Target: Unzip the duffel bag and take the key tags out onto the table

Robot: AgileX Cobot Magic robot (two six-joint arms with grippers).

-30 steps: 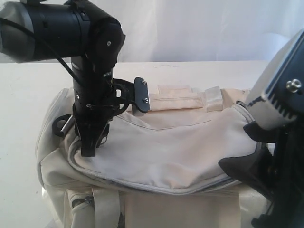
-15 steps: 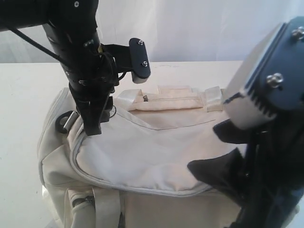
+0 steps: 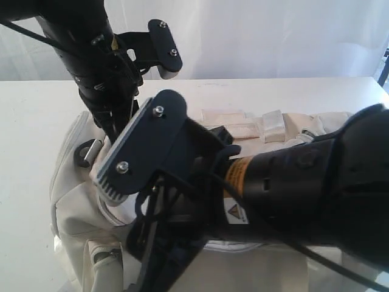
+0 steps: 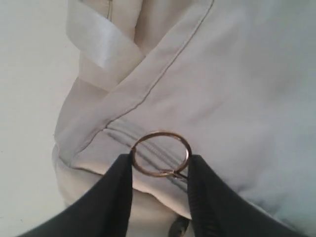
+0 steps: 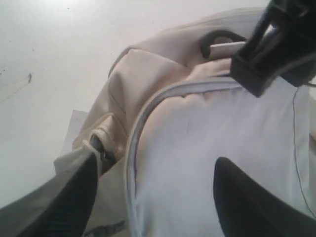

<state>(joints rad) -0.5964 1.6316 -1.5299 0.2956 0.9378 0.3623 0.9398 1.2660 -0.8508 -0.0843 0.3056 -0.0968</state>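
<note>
The cream-beige duffel bag [image 3: 70, 182] lies on the white table [image 3: 30, 109]. At the bag's left end my left gripper [image 4: 160, 160] is shut on the metal zipper pull ring [image 4: 183, 143], one finger against each side of it. The grey zipper piping [image 5: 132, 143] curves round the top flap. My right arm [image 3: 273, 182] reaches across the bag's middle. Its gripper [image 5: 155, 177] hangs open over the flap, close to the piping, with nothing between its fingers. The key tags are hidden.
A black strap ring [image 5: 217, 35] sits at the bag's end beside the left gripper's fingers [image 5: 266, 49]. Webbing handles [image 3: 273, 125] lie on the far side of the bag. White table [image 5: 44, 54] extends past the bag's end.
My right arm has swung left from the bag's right end and now covers its middle. The left gripper has risen a little at the bag's end.
</note>
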